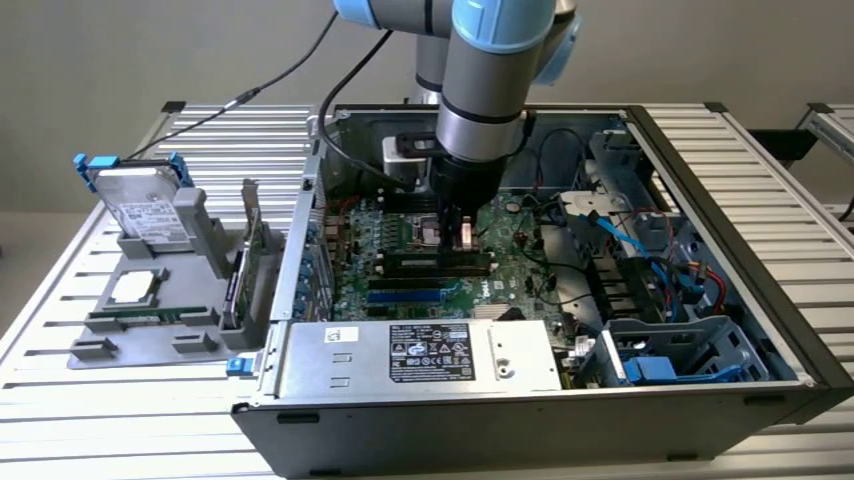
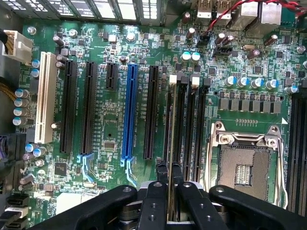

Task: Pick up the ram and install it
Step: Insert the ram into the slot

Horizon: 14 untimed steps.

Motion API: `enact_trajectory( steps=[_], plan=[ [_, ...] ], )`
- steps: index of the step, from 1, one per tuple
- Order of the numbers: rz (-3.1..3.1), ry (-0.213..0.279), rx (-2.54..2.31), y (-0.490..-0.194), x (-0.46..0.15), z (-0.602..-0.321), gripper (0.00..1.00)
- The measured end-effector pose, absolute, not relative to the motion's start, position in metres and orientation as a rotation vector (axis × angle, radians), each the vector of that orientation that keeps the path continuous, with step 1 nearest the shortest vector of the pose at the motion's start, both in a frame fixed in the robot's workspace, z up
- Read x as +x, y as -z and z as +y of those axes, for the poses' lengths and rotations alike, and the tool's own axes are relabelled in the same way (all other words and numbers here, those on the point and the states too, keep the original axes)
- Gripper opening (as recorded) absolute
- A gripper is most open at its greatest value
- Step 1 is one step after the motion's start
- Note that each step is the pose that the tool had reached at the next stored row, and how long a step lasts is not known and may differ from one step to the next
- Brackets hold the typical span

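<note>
My end effector (image 2: 169, 170) pinches the ram (image 2: 171, 139) between its two fingers. I see the stick edge-on, a thin pale line running along the black memory slots (image 2: 190, 124). It lies over the outermost slot, the one beside the long expansion slots. I cannot tell whether its lower edge touches that slot or hangs just above it. The bare processor socket (image 2: 244, 167) sits just beyond the slots.

In the exterior view the end effector (image 1: 461, 235) stands upright near the middle of the case (image 1: 742, 240). The power supply (image 1: 427, 355) is at six o'clock from it, and a tray (image 1: 147, 300) on the surface (image 1: 774, 150) is out at nine o'clock.

My worry is alignment. If the stick is tilted, or offset along the slot, pressing down would jam the notch and could bend the board or its contacts. The narrow pinch could also let it rock or slip. I cannot tell whether the slot's end latches stand open, and closed ones would block seating.
</note>
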State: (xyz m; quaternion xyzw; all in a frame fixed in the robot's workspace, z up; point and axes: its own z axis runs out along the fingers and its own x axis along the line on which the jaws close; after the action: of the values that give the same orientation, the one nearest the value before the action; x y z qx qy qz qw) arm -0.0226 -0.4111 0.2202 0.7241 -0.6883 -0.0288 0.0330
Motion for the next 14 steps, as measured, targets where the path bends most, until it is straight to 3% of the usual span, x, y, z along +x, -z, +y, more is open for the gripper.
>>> enact_trajectory(
  steps=[14],
  plan=[
    [-2.115,0.089,2.219,-0.2191,-0.0220,-0.4085,0.14]
  ],
)
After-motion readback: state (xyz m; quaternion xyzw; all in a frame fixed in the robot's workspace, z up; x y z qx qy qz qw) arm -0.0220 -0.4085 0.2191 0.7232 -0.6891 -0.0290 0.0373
